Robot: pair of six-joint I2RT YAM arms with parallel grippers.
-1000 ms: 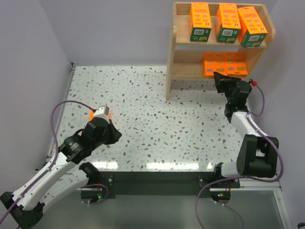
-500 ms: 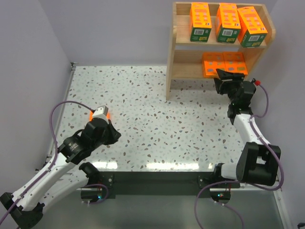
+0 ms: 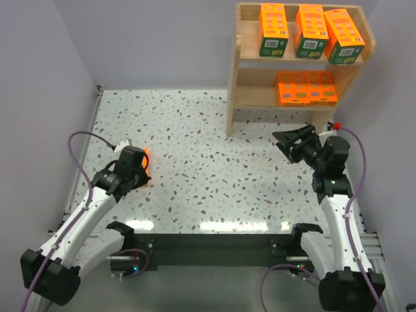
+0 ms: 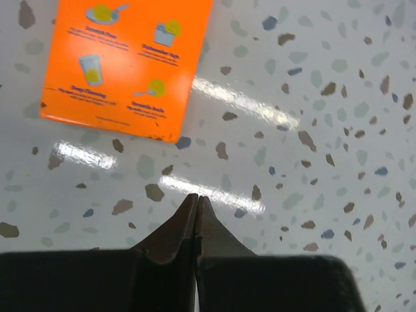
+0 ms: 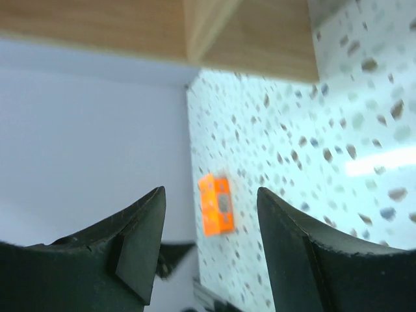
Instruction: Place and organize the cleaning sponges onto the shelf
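Five orange cleaning sponges stand on the wooden shelf [image 3: 233, 78]: three with green bands on the top tier [image 3: 309, 31], two on the lower tier [image 3: 305, 88]. One more orange pack [image 4: 127, 65] lies flat on the table, just ahead and left of my left gripper [image 4: 197, 197], which is shut and empty. From above, that pack [image 3: 145, 155] peeks out beside the left gripper [image 3: 138, 168]. My right gripper [image 3: 279, 144] hovers in front of the shelf, open and empty. In the right wrist view the right gripper [image 5: 209, 192] frames the distant pack [image 5: 216, 205].
The speckled table [image 3: 214, 156] is walled by grey panels at the back and left. The shelf's left side panel [image 5: 247, 32] is close above the right gripper. The arm bases and cables sit along the near edge.
The right gripper opened and drew back from the lower tier toward the table's middle. The left arm swung so its wrist sits beside the pack on the table.
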